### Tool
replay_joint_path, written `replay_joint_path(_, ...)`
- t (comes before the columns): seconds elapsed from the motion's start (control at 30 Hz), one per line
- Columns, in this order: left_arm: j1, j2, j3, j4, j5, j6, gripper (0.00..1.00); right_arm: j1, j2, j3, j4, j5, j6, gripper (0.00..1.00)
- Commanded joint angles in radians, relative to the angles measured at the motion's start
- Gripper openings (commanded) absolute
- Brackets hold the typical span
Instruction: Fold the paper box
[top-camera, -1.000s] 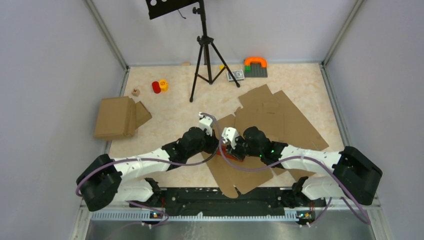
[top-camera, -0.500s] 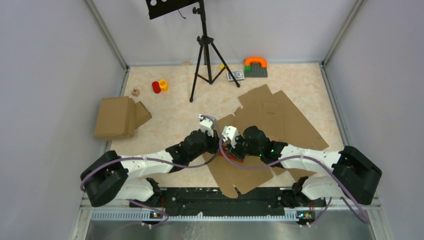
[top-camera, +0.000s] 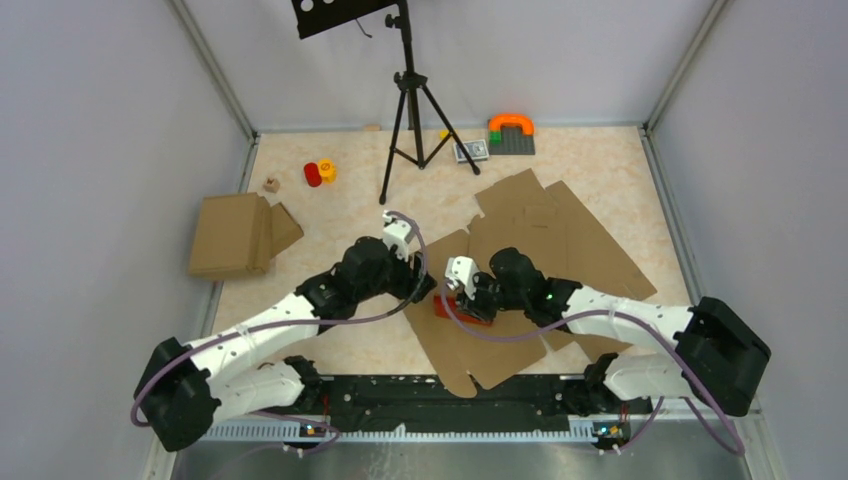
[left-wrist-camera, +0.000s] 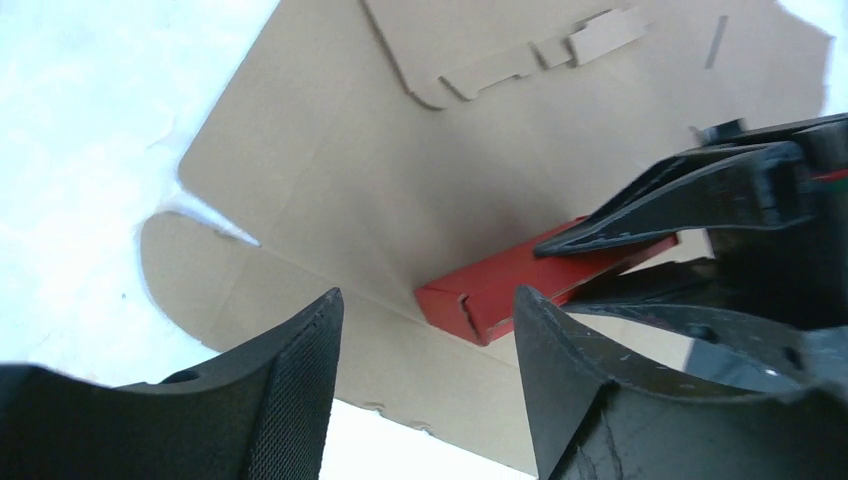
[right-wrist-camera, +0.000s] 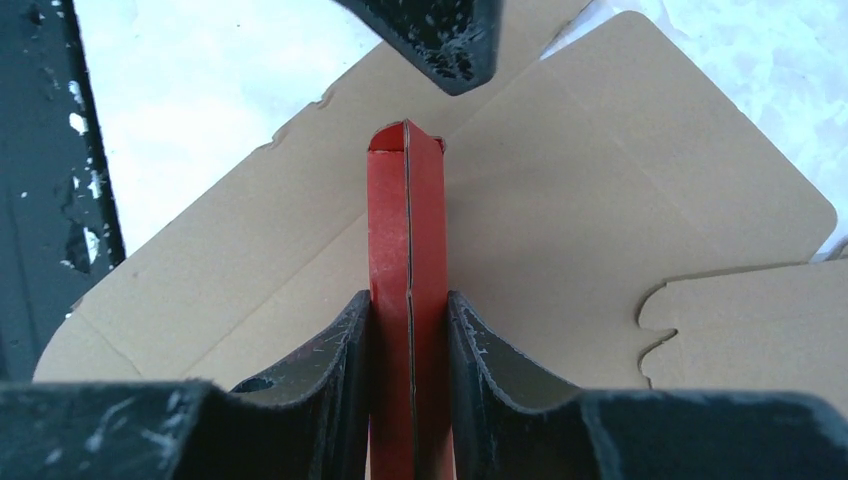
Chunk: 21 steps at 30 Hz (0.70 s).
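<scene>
The paper box (top-camera: 452, 307) is a slim bright red box lying low over a brown cardboard sheet (top-camera: 470, 350). My right gripper (top-camera: 462, 292) is shut on it: in the right wrist view the red box (right-wrist-camera: 407, 220) runs straight out between both fingers (right-wrist-camera: 352, 330), seam facing up. My left gripper (top-camera: 422, 284) stands open just left of the box's free end. The left wrist view shows the red box's closed end (left-wrist-camera: 470, 305) beyond the gap of that gripper (left-wrist-camera: 428, 297), not touching either finger. A left fingertip (right-wrist-camera: 440, 40) hangs past the box end.
A larger flat brown cardboard cut-out (top-camera: 560, 240) lies right of centre. A folded brown cardboard box (top-camera: 235, 235) sits at the left. A black tripod (top-camera: 405, 100) stands at the back, with red and yellow pieces (top-camera: 320, 172) and a grey plate with an orange arch (top-camera: 511, 133) near the far wall.
My left gripper has opened and drawn back to the left with its arm. The right gripper has kept its hold on the box.
</scene>
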Motion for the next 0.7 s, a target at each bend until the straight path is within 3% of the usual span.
replay_joint_path(0.0,0.046,-0.035,0.107,-0.070,0.215,0.102,0.66,-0.018,-0.028,0.095,-0.111,-0.098,-0.036,0.15)
replay_joint_path(0.1,0.064,-0.042,0.161,-0.083,0.367,0.205,0.71,-0.023,-0.054,0.104,-0.134,-0.121,-0.036,0.13)
replay_joint_path(0.33,0.093,0.068,0.190,-0.063,0.763,0.454,0.71,-0.039,-0.119,0.054,-0.102,-0.199,-0.035,0.12)
replay_joint_path(0.47,0.092,0.169,0.220,-0.111,0.810,0.544,0.73,-0.048,-0.104,0.070,-0.134,-0.261,-0.039,0.12)
replay_joint_path(0.53,0.087,0.208,0.248,-0.143,0.858,0.567,0.79,-0.057,-0.085,0.079,-0.150,-0.272,-0.042,0.12)
replay_joint_path(0.67,0.068,0.220,0.232,-0.144,0.871,0.607,0.79,-0.077,-0.065,0.089,-0.142,-0.337,-0.047,0.12)
